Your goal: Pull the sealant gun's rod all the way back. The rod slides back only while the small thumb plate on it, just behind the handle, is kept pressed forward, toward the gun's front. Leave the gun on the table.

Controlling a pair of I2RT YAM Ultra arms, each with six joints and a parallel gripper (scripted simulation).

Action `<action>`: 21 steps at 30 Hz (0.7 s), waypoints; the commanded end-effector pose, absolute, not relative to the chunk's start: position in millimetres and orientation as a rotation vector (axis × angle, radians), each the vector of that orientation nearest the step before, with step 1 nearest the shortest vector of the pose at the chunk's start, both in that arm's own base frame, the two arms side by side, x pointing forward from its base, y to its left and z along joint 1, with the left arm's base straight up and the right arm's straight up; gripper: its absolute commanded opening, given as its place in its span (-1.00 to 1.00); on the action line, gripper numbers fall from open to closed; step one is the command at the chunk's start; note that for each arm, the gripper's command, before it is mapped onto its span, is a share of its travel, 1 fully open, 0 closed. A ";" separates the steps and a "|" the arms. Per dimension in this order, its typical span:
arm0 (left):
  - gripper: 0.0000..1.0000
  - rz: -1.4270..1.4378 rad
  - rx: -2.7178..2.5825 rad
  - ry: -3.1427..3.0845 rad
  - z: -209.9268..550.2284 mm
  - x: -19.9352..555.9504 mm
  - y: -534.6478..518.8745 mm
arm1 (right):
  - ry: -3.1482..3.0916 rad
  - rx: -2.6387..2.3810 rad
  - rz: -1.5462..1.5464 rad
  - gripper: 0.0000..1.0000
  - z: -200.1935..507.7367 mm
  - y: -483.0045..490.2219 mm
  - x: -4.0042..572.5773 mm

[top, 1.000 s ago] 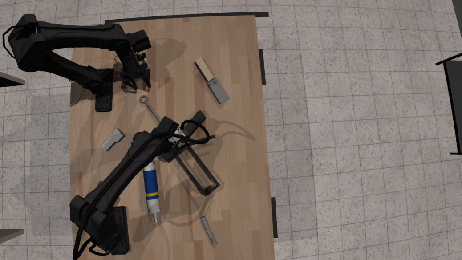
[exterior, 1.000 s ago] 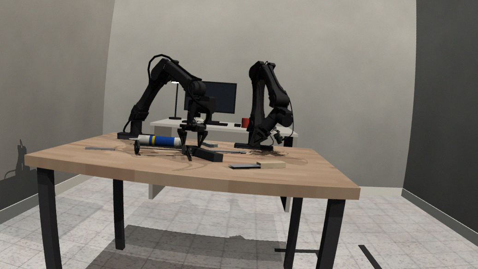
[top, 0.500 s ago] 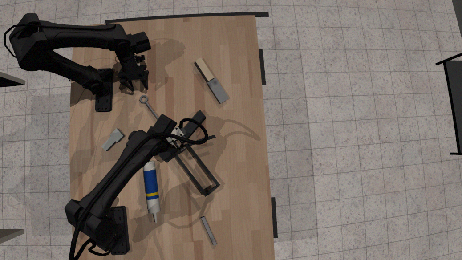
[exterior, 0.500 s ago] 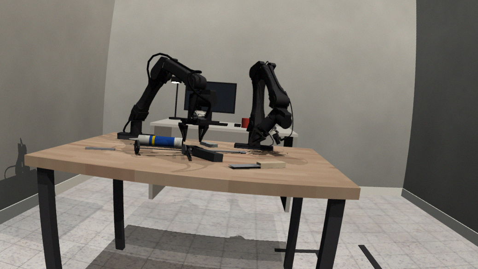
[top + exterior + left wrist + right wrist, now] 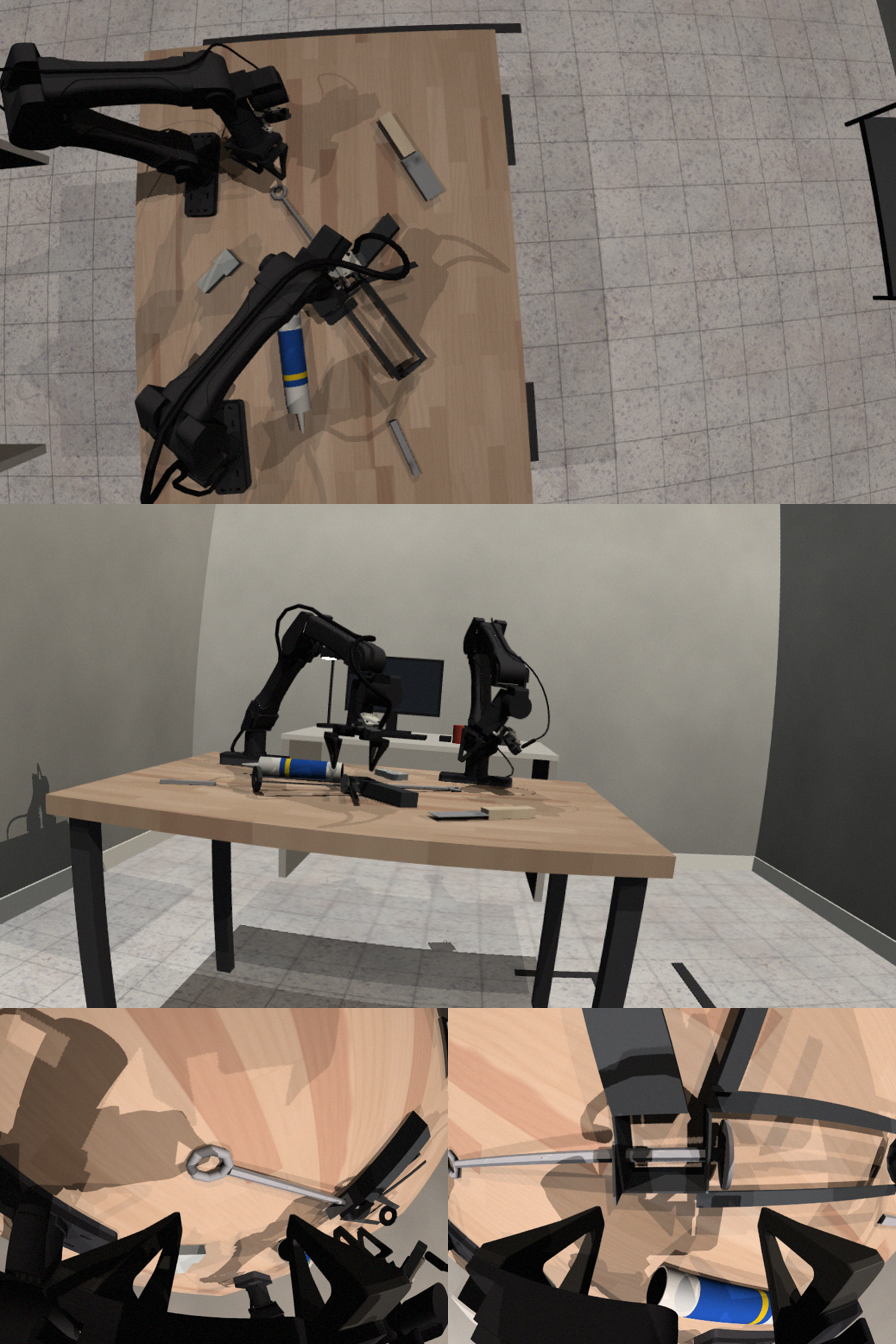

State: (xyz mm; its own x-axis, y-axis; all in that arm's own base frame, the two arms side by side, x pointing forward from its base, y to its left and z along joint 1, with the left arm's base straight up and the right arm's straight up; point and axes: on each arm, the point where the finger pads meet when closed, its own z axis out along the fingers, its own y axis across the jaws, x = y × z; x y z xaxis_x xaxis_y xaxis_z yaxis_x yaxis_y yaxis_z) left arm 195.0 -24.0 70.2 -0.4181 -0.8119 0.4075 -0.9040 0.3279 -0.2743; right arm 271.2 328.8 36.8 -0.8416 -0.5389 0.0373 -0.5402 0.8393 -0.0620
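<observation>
Left of the sealant gun (image 5: 381,238) (image 5: 388,793) (image 5: 387,1163) (image 5: 643,1080), a pale grey piece (image 5: 219,270) (image 5: 391,774) (image 5: 191,1259) lies on the desk (image 5: 470,187) (image 5: 375,842) (image 5: 253,1134) (image 5: 502,1080). Next, the left claw (image 5: 270,173) (image 5: 464,754) (image 5: 234,1223), spread and holding nothing, hovers near the rod's ring (image 5: 272,192) (image 5: 456,789) (image 5: 226,1163) (image 5: 454,1173), behind the gun. The blue-banded cartridge (image 5: 293,357) (image 5: 304,767) (image 5: 307,1258) (image 5: 726,1301) lies beside the gun, which rests on the desk under the right claw (image 5: 354,767) (image 5: 680,1217), spread wide. The putty knife (image 5: 410,156) (image 5: 482,813) lies beyond its handle.

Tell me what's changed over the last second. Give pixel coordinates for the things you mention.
Left gripper (image 5: 273,174) (image 5: 462,759) (image 5: 235,1215) turned and its fingers narrowed, near the rod's ring (image 5: 272,192) (image 5: 460,790) (image 5: 191,1166) (image 5: 455,1175). Right gripper (image 5: 337,294) (image 5: 354,768) (image 5: 681,1209) rose slightly above the gun (image 5: 381,238) (image 5: 388,793) (image 5: 391,1156) (image 5: 639,1087), fingers wide. Nothing grasped or released. Gun, rod (image 5: 297,216) (image 5: 425,788) (image 5: 282,1185) (image 5: 535,1157) and cartridge (image 5: 292,357) (image 5: 304,767) (image 5: 307,1258) (image 5: 730,1297) stayed put.
</observation>
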 end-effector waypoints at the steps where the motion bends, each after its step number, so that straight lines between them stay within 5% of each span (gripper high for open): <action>1: 0.32 0.702 1.294 -2.725 100.2 205.8 -30.1 | -3.018 0.908 0.104 1.00 49.7 332.2 275.6; 21: 0.32 0.714 -0.308 -3.608 217.8 184.5 -92.7 | -3.027 0.897 0.082 1.00 49.2 335.5 276.5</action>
